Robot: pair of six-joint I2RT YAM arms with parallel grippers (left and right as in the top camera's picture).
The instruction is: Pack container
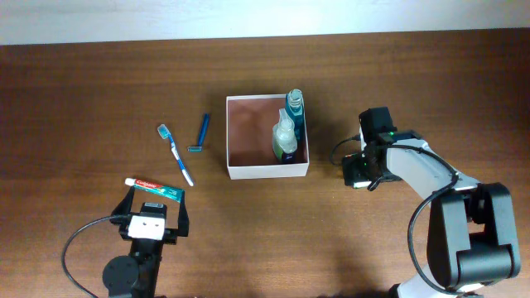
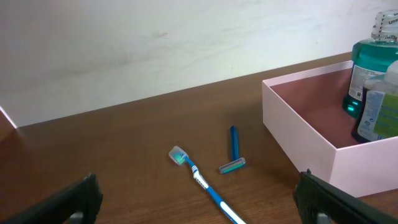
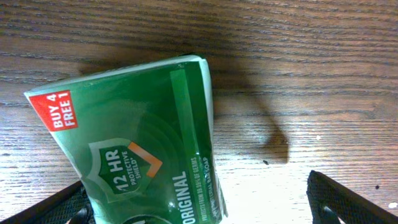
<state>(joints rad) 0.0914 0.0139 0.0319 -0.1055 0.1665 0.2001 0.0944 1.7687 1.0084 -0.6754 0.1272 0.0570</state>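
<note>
- Overhead: the container [image 1: 236, 170] sits mid-table [image 1: 83, 83], open top up. Two bottles lie against its right wall: a teal bottle [image 1: 295, 104] at the far corner and a pale bottle [image 1: 285, 137] just nearer.
- Left of the box and apart from it lie a razor [image 1: 201, 132] and a toothbrush [image 1: 175, 154]. A toothpaste tube [image 1: 152, 188] lies nearer the front edge.
- The left gripper [image 1: 156, 201] is spread wide, its tips well above the tube and holding nothing.
- The right gripper [image 1: 356, 171] is low over the wood, right of the box and clear of its wall. Its opening cannot be told from here.
- Left wrist: the toothbrush [image 2: 200, 181] and razor [image 2: 234, 150] lie ahead on bare wood, with the container [image 2: 298, 134] to the right and both bottles showing above its rim. The fingers [image 2: 74, 202] sit at the bottom corners, far apart, with nothing between them.
- Right wrist: a green soap pack [image 3: 137, 143] lies flat on the wood, its printed face up. It fills the left part of the gap between the widely spread fingers [image 3: 348, 200]. The right one is well clear of the pack. Whether the left one touches it cannot be told.
</note>
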